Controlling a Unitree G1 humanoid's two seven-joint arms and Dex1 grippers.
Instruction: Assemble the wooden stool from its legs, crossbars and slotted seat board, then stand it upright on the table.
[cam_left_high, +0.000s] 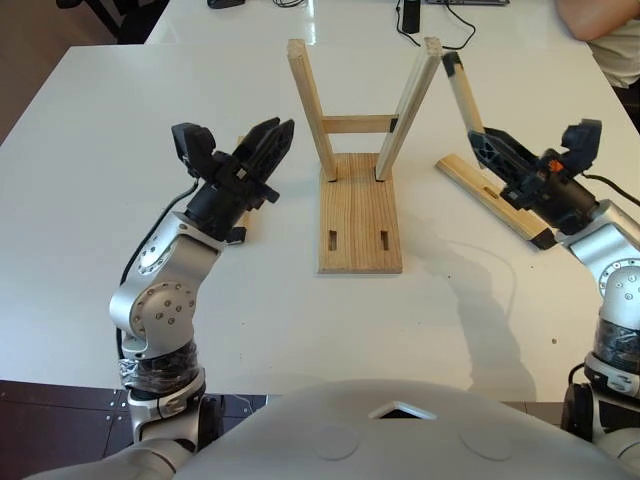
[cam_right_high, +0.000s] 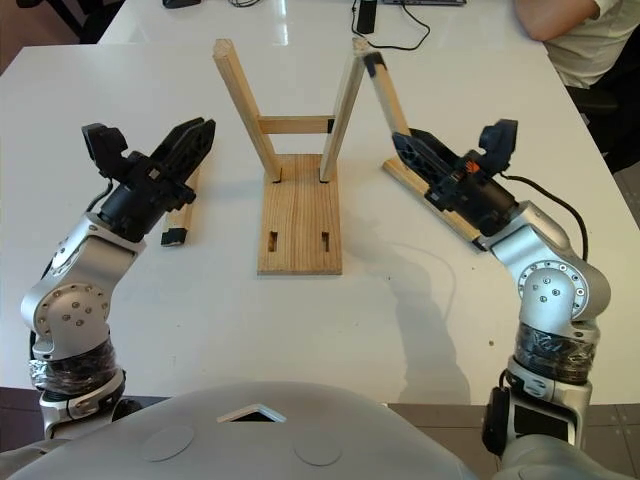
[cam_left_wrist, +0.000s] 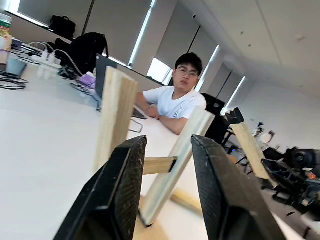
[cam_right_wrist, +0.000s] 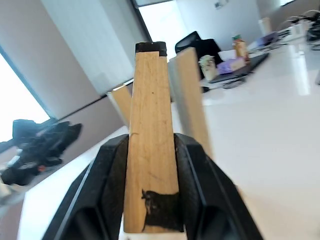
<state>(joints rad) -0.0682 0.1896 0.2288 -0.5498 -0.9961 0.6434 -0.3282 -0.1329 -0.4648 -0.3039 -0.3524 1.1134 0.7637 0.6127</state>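
**A:** Where's the board?

**B:** The board (cam_left_high: 359, 212) lies flat mid-table (cam_left_high: 120, 150), its long axis running from near edge to far edge. The standing legs (cam_left_high: 311, 108), joined by a crossbar (cam_left_high: 357, 124), sit in its far slots. The near slots (cam_left_high: 332, 239) are empty.

**A:** And the next piece?

**B:** The right gripper (cam_left_high: 483, 143) pinches another crossbar by its lower end, right of the board. It rises toward the far edge, leaning left, with its tip close beside a standing leg. Whether they touch, I can't tell.

**A:** So which way does it go?

**B:** I'd say left and back toward the near edge. The right arm is nearer.

**A:** Left gripper?

**B:** The left gripper (cam_left_high: 277, 130) has its fingers spread and holds nothing. It hovers left of the board above a loose piece (cam_right_high: 185, 200). Another piece (cam_left_high: 495, 200) lies toward the right edge.
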